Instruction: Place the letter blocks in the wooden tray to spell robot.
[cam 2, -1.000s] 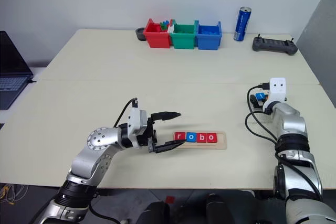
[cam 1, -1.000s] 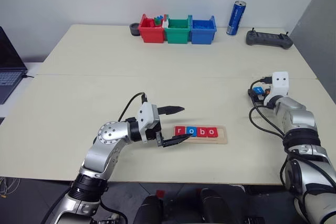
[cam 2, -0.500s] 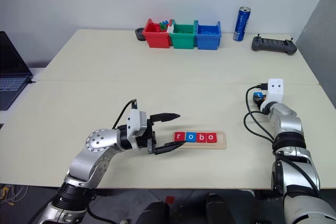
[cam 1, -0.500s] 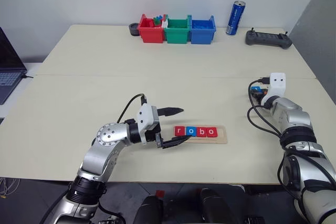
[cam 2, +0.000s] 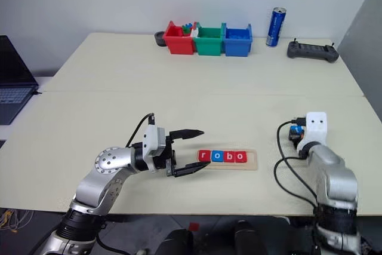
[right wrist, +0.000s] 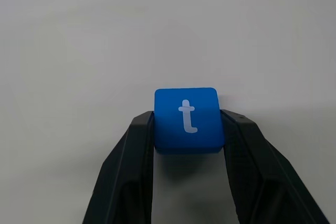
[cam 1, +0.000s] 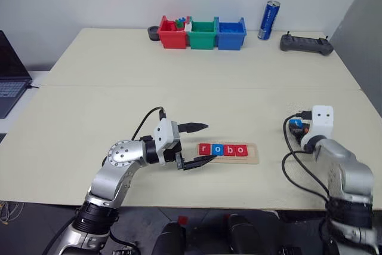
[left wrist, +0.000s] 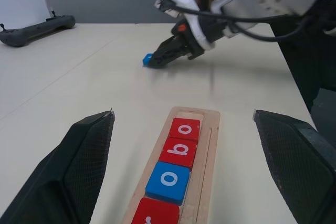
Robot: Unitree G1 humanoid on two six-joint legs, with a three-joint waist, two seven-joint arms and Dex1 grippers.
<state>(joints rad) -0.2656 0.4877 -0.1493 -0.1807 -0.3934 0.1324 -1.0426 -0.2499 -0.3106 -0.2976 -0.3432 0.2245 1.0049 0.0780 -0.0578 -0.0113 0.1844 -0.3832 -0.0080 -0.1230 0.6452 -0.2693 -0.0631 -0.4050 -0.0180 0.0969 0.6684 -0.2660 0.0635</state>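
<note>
The wooden tray (cam 1: 255, 154) lies near the table's front edge. It holds a red r (cam 1: 205, 149), a blue o (cam 1: 217, 149), a red b (cam 1: 228, 150) and a red o (cam 1: 240, 150), and the slot at its right end is bare. My left gripper (cam 1: 203, 143) is open at the tray's left end, pointing along it, one finger on each side. My right gripper (right wrist: 188, 125) is shut on a blue t block (right wrist: 186, 103), just above the table, to the right of the tray (left wrist: 202, 116).
Red (cam 1: 171, 34), green (cam 1: 202, 34) and blue (cam 1: 230, 34) plastic bins stand in a row at the far edge. To their right are a blue can (cam 1: 268, 20) and a black controller (cam 1: 305, 43). A laptop (cam 1: 9, 82) sits at the far left.
My right hand has drawn back toward the table's front edge with the blue t block between its fingers. The left arm and the tray have not moved.
</note>
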